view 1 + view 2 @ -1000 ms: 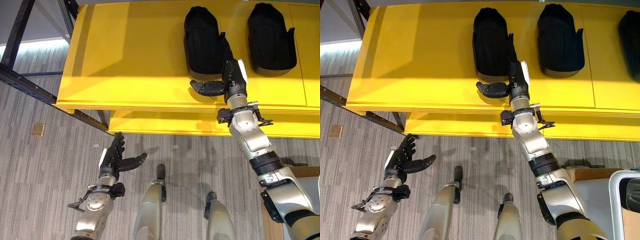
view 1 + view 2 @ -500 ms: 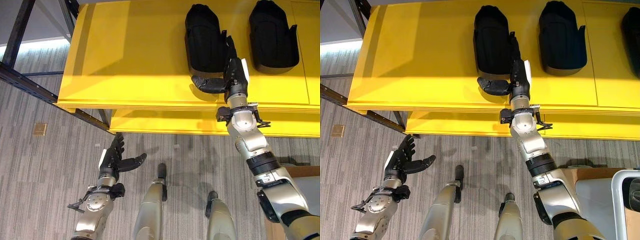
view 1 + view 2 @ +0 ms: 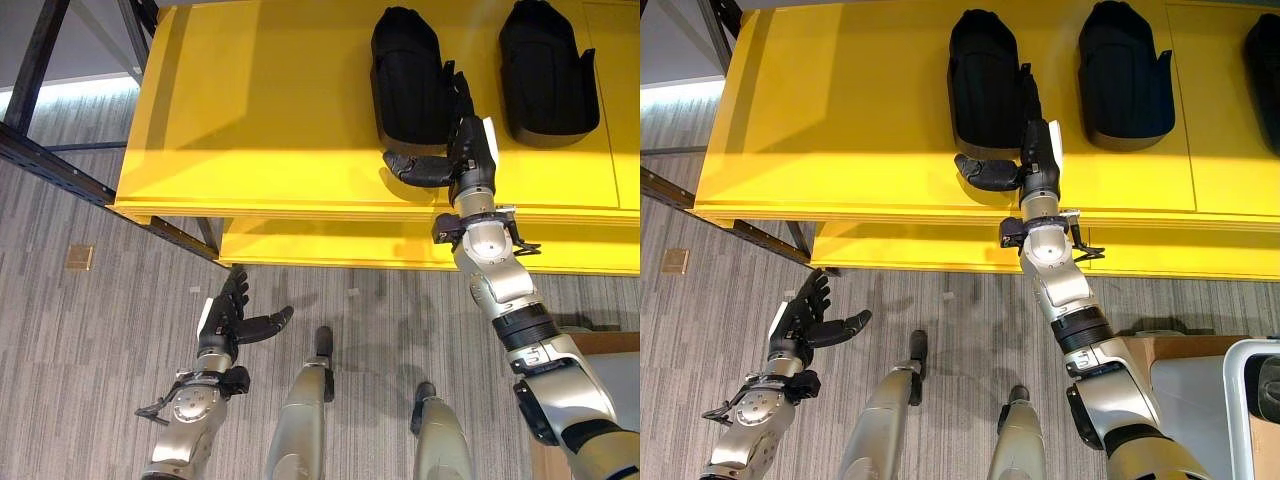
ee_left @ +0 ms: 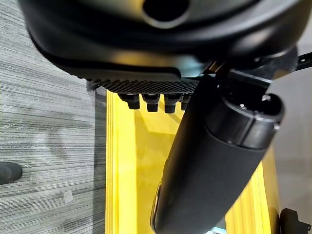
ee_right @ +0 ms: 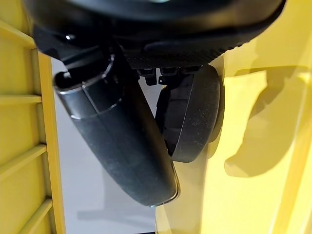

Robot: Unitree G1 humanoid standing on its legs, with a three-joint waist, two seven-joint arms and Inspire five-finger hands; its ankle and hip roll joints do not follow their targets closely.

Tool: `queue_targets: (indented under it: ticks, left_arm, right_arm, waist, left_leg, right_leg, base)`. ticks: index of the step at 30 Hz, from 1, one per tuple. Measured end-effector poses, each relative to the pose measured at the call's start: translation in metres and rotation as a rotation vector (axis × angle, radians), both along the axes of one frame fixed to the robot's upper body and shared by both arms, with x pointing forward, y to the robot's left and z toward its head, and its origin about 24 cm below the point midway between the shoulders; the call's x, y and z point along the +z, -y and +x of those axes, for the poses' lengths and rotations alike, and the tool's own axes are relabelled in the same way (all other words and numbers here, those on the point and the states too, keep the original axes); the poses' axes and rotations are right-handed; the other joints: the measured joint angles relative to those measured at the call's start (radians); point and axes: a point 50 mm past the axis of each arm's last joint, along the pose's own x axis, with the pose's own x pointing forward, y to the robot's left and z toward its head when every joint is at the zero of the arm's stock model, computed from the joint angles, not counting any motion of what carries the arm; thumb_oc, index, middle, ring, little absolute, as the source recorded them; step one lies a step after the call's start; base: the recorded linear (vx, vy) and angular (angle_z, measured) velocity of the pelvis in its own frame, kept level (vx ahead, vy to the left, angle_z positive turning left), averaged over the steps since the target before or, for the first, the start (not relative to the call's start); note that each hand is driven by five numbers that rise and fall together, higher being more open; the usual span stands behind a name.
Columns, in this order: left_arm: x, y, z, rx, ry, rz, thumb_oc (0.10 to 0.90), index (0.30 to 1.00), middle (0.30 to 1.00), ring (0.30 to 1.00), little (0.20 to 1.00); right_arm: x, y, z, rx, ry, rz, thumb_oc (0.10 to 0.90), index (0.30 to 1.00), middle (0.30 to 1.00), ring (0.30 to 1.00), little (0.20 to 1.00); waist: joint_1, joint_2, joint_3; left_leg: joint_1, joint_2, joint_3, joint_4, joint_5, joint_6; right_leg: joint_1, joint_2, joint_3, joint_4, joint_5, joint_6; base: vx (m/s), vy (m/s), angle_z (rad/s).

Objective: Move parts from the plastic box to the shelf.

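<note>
Right robot hand: my right robot hand [image 3: 462, 152] reaches over the yellow shelf [image 3: 270, 110], fingers straight along the right side of a black part [image 3: 407, 75], thumb spread out below the part's near end, clamped on nothing.
Left robot hand: my left robot hand [image 3: 228, 316] hangs low over the grey carpet floor [image 3: 80, 340], fingers and thumb spread apart, holding nothing.
Parts: the black part beside my right fingers lies on the shelf; a second black part [image 3: 545, 68] lies to its right, apart from it.
</note>
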Motion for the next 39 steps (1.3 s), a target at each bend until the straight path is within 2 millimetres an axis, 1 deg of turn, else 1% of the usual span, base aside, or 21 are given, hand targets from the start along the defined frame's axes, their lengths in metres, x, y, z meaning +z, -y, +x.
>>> queue_targets:
  ticks: [10, 19, 39]
  left_arm:
    - [-0.0001, 0.0, -0.0001, 0.0, 0.0, 0.0, 0.9, 1.0, 1.0, 1.0, 1.0]
    - [-0.0001, -0.0001, -0.0001, 0.001, 0.0, 0.0, 0.9, 1.0, 1.0, 1.0, 1.0]
    - [-0.0002, -0.0001, -0.0002, 0.002, -0.001, -0.001, 0.9, 1.0, 1.0, 1.0, 1.0]
  right_arm:
    - [0.0, -0.0008, 0.0, 0.002, 0.0, 0.001, 0.9, 1.0, 1.0, 1.0, 1.0]
    - [-0.002, -0.0088, 0.0, 0.022, -0.005, 0.019, 0.9, 1.0, 1.0, 1.0, 1.0]
    - [-0.0012, -0.0082, 0.0, 0.019, -0.002, 0.016, 0.9, 1.0, 1.0, 1.0, 1.0]
  waist:
    - [0.002, 0.0, 0.0]
    - [0.002, 0.0, 0.0]
    - [0.002, -0.001, 0.0]
  left_leg:
    - [-0.005, 0.0, -0.006, 0.007, -0.002, 0.001]
    - [-0.006, 0.0, -0.007, 0.009, -0.003, 0.001]
    - [-0.01, 0.0, -0.007, 0.011, -0.003, 0.001]
  right_leg:
    - [-0.004, 0.0, 0.001, 0.007, 0.0, 0.0]
    - [-0.005, 0.0, 0.001, 0.009, 0.0, 0.0]
    - [-0.008, 0.001, 0.001, 0.01, 0.0, 0.0]
  base:
    - [0.0, 0.0, 0.0]
    - [0.0, 0.0, 0.0]
    - [0.0, 0.0, 0.0]
